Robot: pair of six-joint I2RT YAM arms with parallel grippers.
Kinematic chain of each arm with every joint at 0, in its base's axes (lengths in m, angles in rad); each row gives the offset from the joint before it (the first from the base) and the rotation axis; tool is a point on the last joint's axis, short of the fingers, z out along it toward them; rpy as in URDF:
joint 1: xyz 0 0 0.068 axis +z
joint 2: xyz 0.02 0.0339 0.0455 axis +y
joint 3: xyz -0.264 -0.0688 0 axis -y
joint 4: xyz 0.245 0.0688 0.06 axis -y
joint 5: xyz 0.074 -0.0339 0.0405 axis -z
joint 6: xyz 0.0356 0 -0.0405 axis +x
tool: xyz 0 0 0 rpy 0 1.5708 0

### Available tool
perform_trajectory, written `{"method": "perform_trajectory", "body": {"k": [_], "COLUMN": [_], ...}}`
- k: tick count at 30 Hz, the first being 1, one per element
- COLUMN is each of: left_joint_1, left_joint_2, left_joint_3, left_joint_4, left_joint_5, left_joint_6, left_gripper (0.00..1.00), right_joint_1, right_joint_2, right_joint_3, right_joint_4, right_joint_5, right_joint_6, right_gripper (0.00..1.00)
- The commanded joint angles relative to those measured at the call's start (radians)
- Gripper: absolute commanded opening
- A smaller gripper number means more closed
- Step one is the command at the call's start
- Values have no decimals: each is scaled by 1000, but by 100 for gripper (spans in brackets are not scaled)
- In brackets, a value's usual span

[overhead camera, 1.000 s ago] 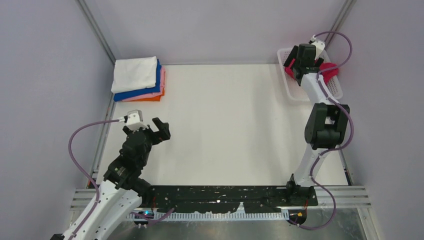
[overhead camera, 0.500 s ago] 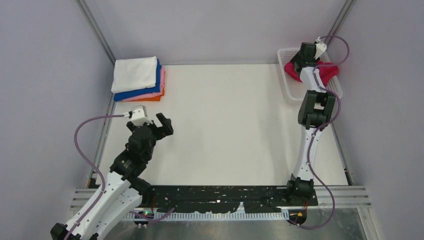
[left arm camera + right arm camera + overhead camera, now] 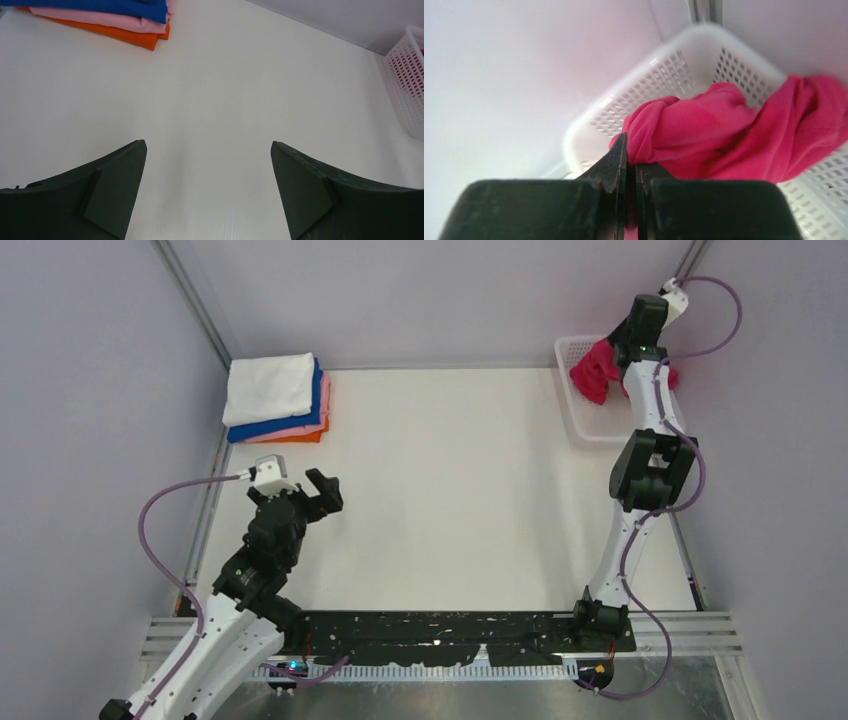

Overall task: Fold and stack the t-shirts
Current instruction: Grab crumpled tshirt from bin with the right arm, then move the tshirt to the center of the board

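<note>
The work surface is a flat white table (image 3: 460, 500) with a matte finish. Three plain walls enclose it: a back wall (image 3: 430, 290), a left wall (image 3: 90, 390) and a right wall (image 3: 780, 470), all pale grey with a faint lilac tint. A metal rail (image 3: 192, 300) runs along the joint between the left and back walls. A second rail (image 3: 688, 268) runs along the back-right joint. A speckled black strip (image 3: 450, 702) lies along the near edge of the table. Lighting is even and diffuse; shadows on the table are soft and faint.
</note>
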Motion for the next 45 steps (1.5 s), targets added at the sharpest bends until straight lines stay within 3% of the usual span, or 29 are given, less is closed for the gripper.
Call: {"method": "perform_trajectory", "body": {"k": [1,5,11,19,23,29,39,45], "left_joint_1": [3,3,3,3,3,3,3,3], "left_joint_2": [-49,-80,-112,-167,-193,-202,-190,-183], "left_joint_3": [1,-9,-18,-26,-32,-31,-28,-33], "left_joint_4": [-27,-33,-46,-86,-95,-99,-101,-100], "left_joint_5": [-24,-12,0,-5,-10,-11,-1,2], "left_joint_6": [-22,-16,-21,-30,-32,-32,-38,-40], "left_gripper": [100,100,100,100,100,100,100,100], "right_joint_1": [6,29,93,348,541,674,799,840], "right_joint_2": [-367,-541,-683,-730,-734,-739,-782,-727], "right_joint_3": [-50,-163,-125,3,-19,-88,-315,-371], "right_joint_4": [88,105,1,-205,-338,-540,-458,-435], "right_joint_5": [-94,-177,-410,-712,-710,-630,-545,-387], "right_joint_6": [-63,-91,-109,-230,-361,-390,-233,-185], "right_gripper": [5,5,5,5,5,5,5,5]}}
